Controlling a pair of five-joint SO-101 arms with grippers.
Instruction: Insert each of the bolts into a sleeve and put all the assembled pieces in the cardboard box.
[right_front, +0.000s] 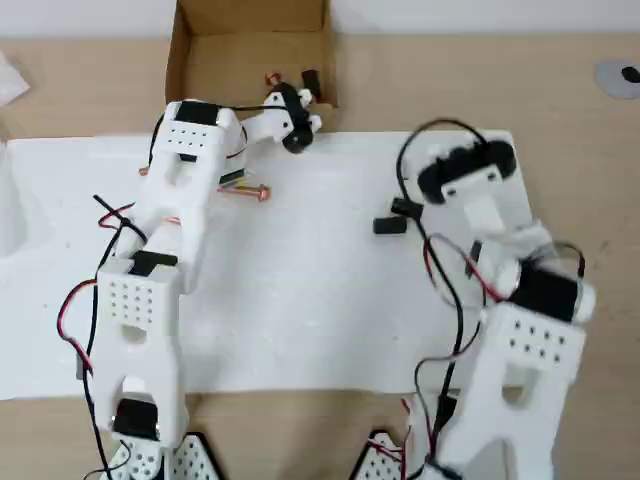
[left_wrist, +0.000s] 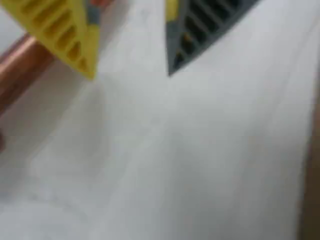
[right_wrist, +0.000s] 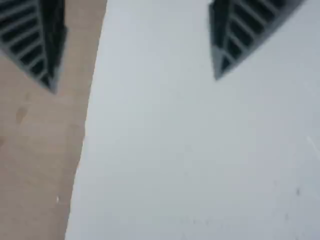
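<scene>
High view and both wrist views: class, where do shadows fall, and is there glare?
High view: the white sheet is evenly lit, no glare, faint soft shadow beside the left arm. Left wrist view: pale grey shadow bands cross the sheet under the open left gripper. Right wrist view: sheet and wooden table flatly lit under the right gripper, no distinct shadow.

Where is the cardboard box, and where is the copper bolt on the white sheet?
cardboard box (right_front: 230, 75): high view, bare floor inside.
copper bolt (right_front: 250, 191): high view, middle of its shaft.
</scene>
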